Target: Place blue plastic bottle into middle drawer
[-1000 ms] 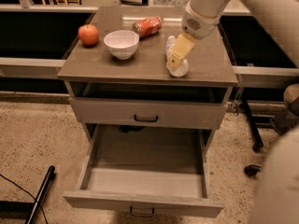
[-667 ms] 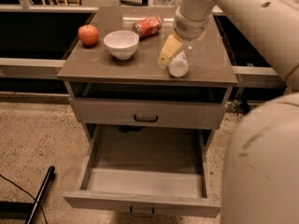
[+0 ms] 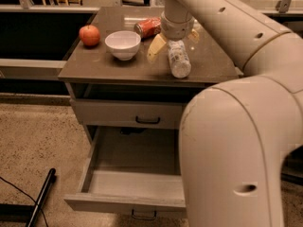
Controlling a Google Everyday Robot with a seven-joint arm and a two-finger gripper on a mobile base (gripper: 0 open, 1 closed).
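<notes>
The blue plastic bottle (image 3: 179, 59) lies on its side on the cabinet top (image 3: 94, 67), towards the right, with its base pointing at the front edge. My gripper (image 3: 173, 46) hangs over its far end, open. One yellowish finger (image 3: 155, 47) stands left of the bottle with a gap to it, and the other shows at the far right of it. The middle drawer (image 3: 128, 203) is pulled out below and nothing shows inside it. The drawer above it (image 3: 113, 112) is shut.
A red apple (image 3: 89, 35), a white bowl (image 3: 123, 44) and a red soda can (image 3: 147, 27) sit on the left and back of the cabinet top. My arm (image 3: 236, 141) fills the right foreground and hides the drawer's right side. A dark pole (image 3: 41, 197) lies on the floor at the lower left.
The gripper's left finger has moved left, away from the bottle. The bottle has stayed in about the same spot on the top. My arm has swung closer and covers more of the right side.
</notes>
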